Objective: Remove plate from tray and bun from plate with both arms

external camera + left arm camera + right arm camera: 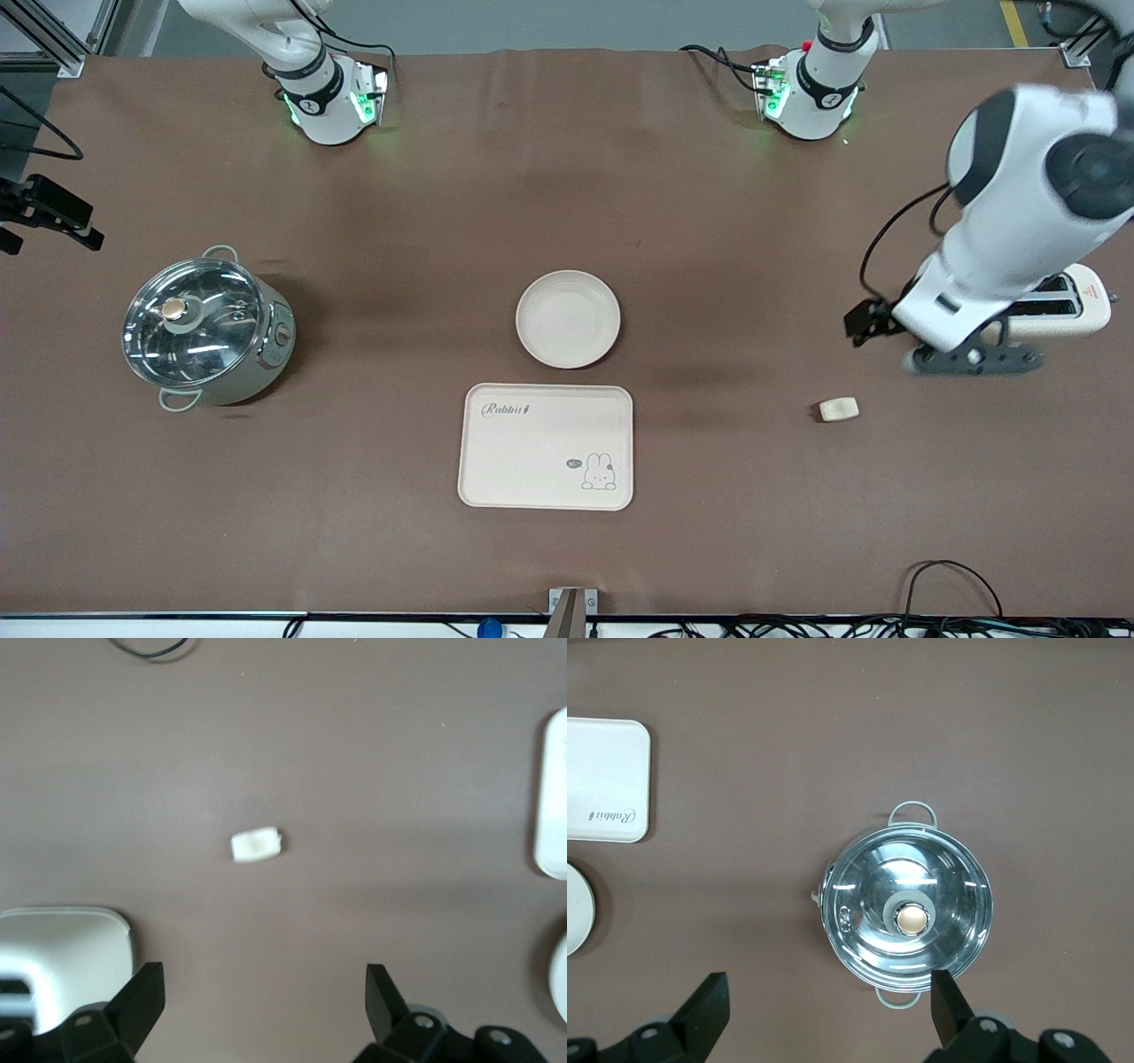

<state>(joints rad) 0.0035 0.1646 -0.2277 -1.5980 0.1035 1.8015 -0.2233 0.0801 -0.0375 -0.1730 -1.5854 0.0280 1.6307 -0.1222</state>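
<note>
The round cream-white plate (567, 319) lies on the table's middle, just farther from the front camera than the rabbit tray. Its rim shows in the right wrist view (578, 908). The small pale bun (838, 408) lies on the brown mat toward the left arm's end, and shows in the left wrist view (256, 844). My left gripper (972, 359) hangs open and empty over the mat beside the toaster, a little short of the bun (264, 1001). My right gripper (830, 1005) is open and empty, high over the mat by the pot. It shows at the left edge of the front view.
A rectangular cream tray (547, 446) with a rabbit drawing lies nearer the front camera than the plate. A steel pot with a glass lid (205, 330) stands toward the right arm's end. A white toaster (1067, 306) stands by the left gripper.
</note>
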